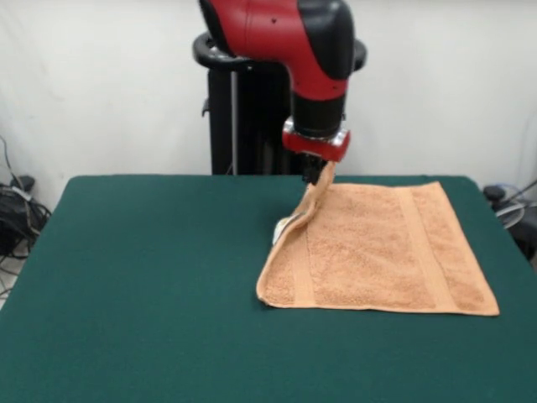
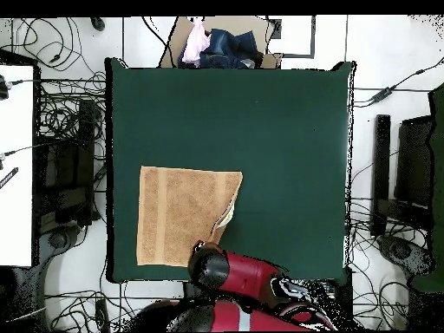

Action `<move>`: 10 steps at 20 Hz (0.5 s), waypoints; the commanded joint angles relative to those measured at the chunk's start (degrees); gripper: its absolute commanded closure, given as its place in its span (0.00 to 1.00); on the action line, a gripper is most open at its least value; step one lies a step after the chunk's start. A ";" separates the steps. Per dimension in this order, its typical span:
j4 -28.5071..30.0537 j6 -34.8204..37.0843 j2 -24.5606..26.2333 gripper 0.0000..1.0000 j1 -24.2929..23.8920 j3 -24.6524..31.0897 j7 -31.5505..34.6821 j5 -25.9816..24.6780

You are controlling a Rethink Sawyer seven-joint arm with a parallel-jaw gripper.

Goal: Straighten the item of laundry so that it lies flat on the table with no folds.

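The peach-orange terry towel [image 1: 377,248] lies mostly flat at the 3 o'clock side of the dark green table [image 1: 151,277], band stripes running front to back. Its far corner at 12 o'clock is lifted, white label [image 1: 282,228] exposed beneath. The gripper [image 1: 320,172] is clamped on that raised corner

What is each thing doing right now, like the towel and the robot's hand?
Towel: mostly flat on the table, one far corner lifted off it, edge below that corner curled, showing a white label.
Gripper: shut on the towel's raised corner, above the table.
Table: green top, towel lying toward one side.
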 commanded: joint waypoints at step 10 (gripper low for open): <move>0.27 -6.10 5.94 1.00 0.60 7.11 14.67 6.76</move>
